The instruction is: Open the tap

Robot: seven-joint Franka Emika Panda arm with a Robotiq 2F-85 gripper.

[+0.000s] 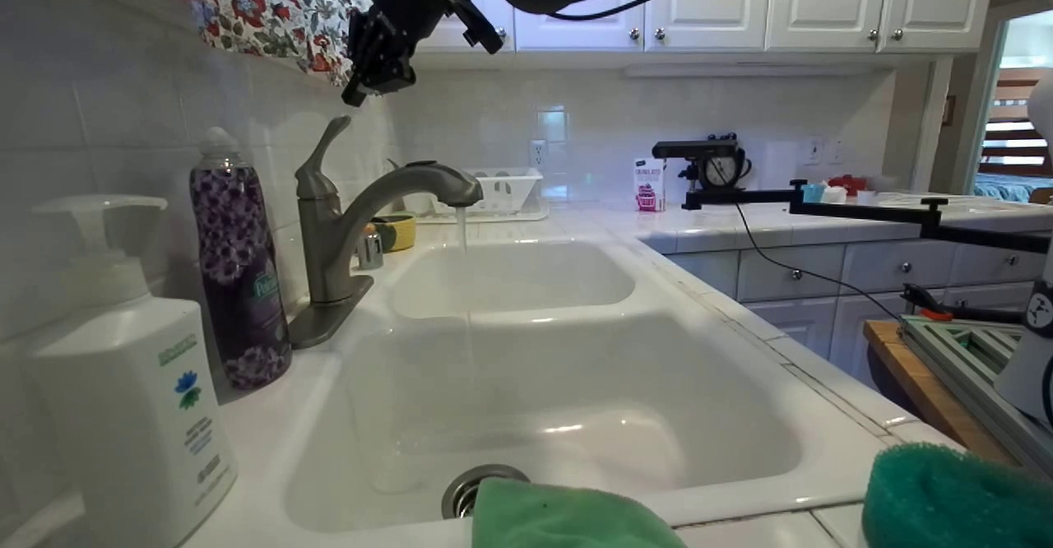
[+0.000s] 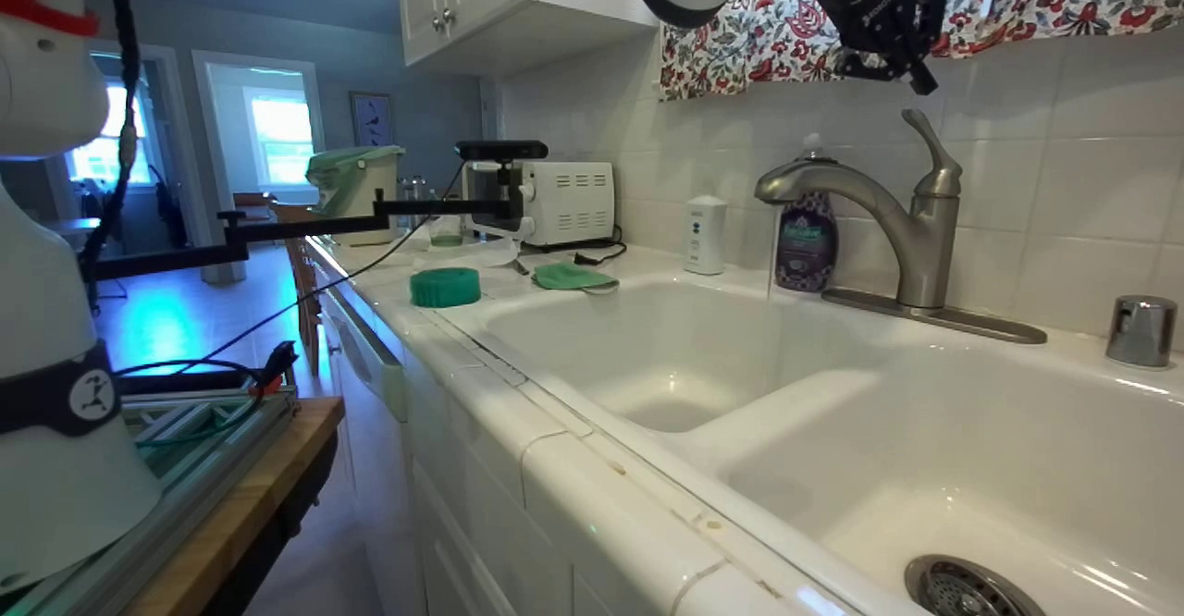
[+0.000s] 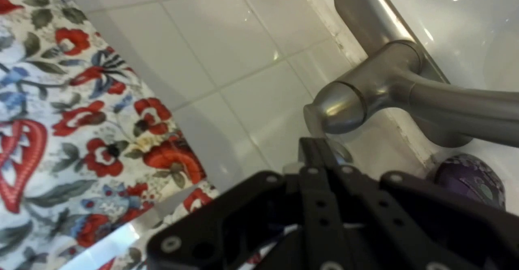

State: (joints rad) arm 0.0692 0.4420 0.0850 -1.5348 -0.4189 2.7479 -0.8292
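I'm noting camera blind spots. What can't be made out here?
Wrist view: end of spout, cut off by right edge.
Wrist view: part of the lever, behind gripper fingers.
In an exterior view: part of drain, behind green cloth.
In an exterior view: fine print on white pump bottle, too small to read.

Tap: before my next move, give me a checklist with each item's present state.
1. Water running: ok, a thin stream falls from the tap.
2. Gripper closed and empty: ok, nothing shows in its grip.
3. Gripper apart from the lever: ok, a gap shows in both exterior views.
4. Lever fully visible in the wrist view: not ok, the gripper hides part of it.
5. Purple bottle upright: ok.
6. Drain on that bottle's side clear: cannot tell, the green cloth blocks part of the view.
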